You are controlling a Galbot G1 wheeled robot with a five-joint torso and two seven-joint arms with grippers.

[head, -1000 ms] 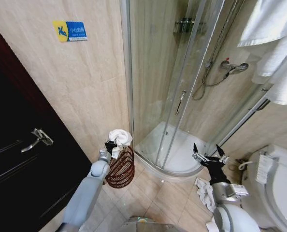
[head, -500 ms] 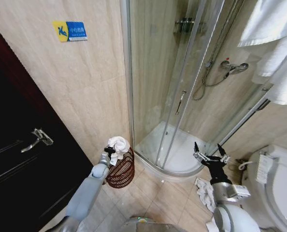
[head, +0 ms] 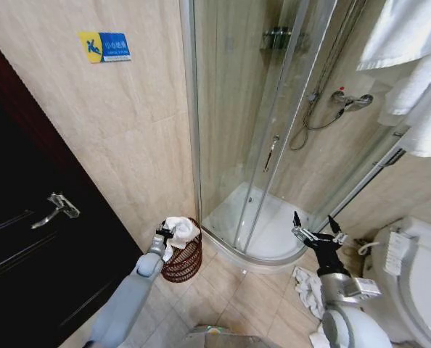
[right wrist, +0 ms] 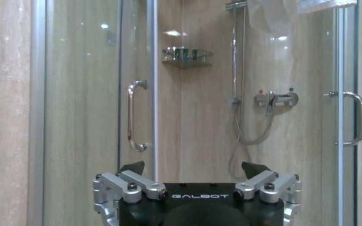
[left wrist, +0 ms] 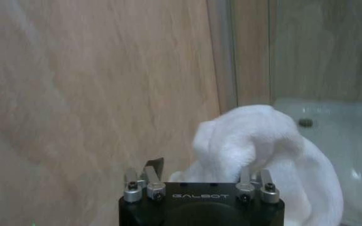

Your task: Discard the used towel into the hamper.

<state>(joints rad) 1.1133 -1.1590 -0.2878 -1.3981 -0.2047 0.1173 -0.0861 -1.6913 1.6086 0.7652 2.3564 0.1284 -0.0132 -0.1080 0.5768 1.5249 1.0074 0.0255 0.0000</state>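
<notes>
The towel is a crumpled white bundle resting at the mouth of the hamper, a small dark reddish-brown wire basket on the floor against the tiled wall. My left gripper is at the hamper's near rim, opening to release the towel. In the left wrist view the towel bulges up between and over the fingers of the left gripper, hiding one fingertip. My right gripper hangs open in front of the shower, well to the right of the hamper. Its fingers are spread in the right wrist view with nothing between them.
A curved glass shower enclosure with a white tray stands just right of the hamper. A dark door with a handle is on the left. A toilet and white cloths on the floor are at the right.
My left gripper has come down with the towel, from above the hamper to its mouth. The right gripper has barely shifted.
</notes>
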